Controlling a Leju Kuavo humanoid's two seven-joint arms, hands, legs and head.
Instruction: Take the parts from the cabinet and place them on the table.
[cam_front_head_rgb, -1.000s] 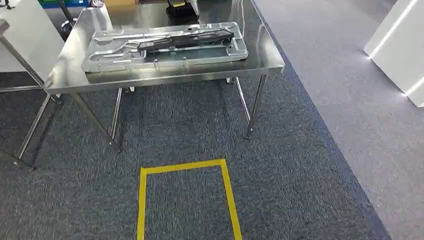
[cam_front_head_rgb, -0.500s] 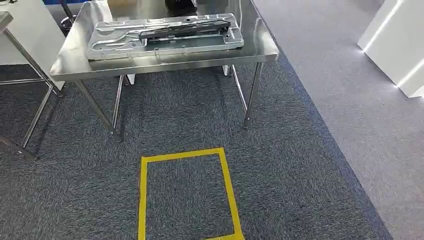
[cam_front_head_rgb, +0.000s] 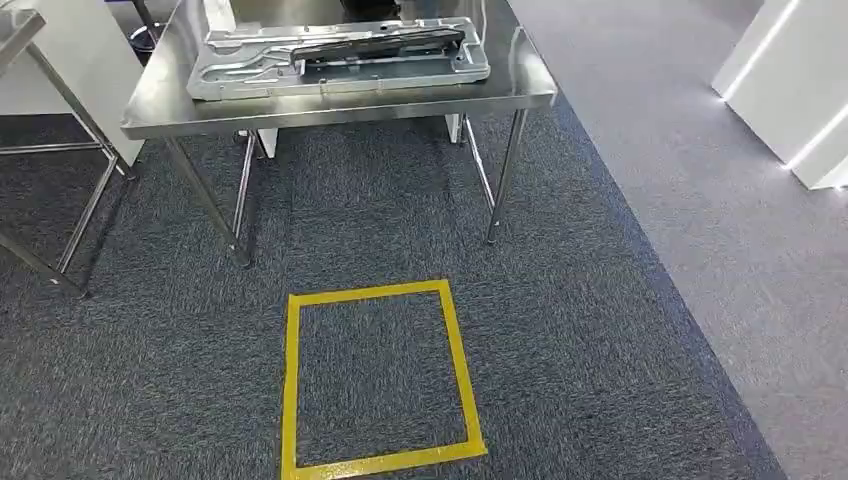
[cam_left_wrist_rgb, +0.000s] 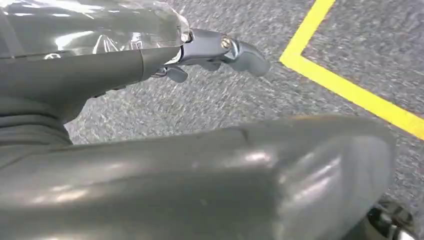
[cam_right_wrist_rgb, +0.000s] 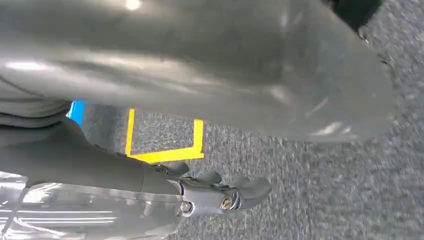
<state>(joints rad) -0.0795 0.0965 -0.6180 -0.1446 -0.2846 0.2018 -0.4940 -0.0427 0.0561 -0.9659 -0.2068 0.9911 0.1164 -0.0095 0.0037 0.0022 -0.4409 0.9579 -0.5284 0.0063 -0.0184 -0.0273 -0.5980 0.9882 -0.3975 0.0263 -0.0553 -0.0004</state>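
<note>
Both robot hands hung over the carpet. Seen from the left wrist, the left hand (cam_left_wrist_rgb: 200, 125) showed a thick grey thumb and darker fingers (cam_left_wrist_rgb: 235, 50) stretched out straight, holding nothing, so it was released. Seen from the right wrist, the right hand (cam_right_wrist_rgb: 200, 100) looked the same, its fingers (cam_right_wrist_rgb: 230, 192) extended above the carpet with nothing between them and the thumb, also released. A clear plastic wrap covered part of each arm behind the hand.

From the head view, a steel table (cam_front_head_rgb: 340, 105) stood ahead on thin metal legs. On its top lay a large flat silver metal panel (cam_front_head_rgb: 250, 75), with a long dark part (cam_front_head_rgb: 385, 45) resting on top of it, running along its length. The panel sat near the table's front edge.

On the blue-grey carpet (cam_front_head_rgb: 600, 330) in front of the table, a rectangle of yellow tape (cam_front_head_rgb: 292, 380) marked the floor. A second steel table (cam_front_head_rgb: 20, 25) stood to the left, partly cut off. A lighter grey strip of floor (cam_front_head_rgb: 720, 200) ran along the right, beside a white cabinet (cam_front_head_rgb: 800, 90) with a glowing edge
</note>
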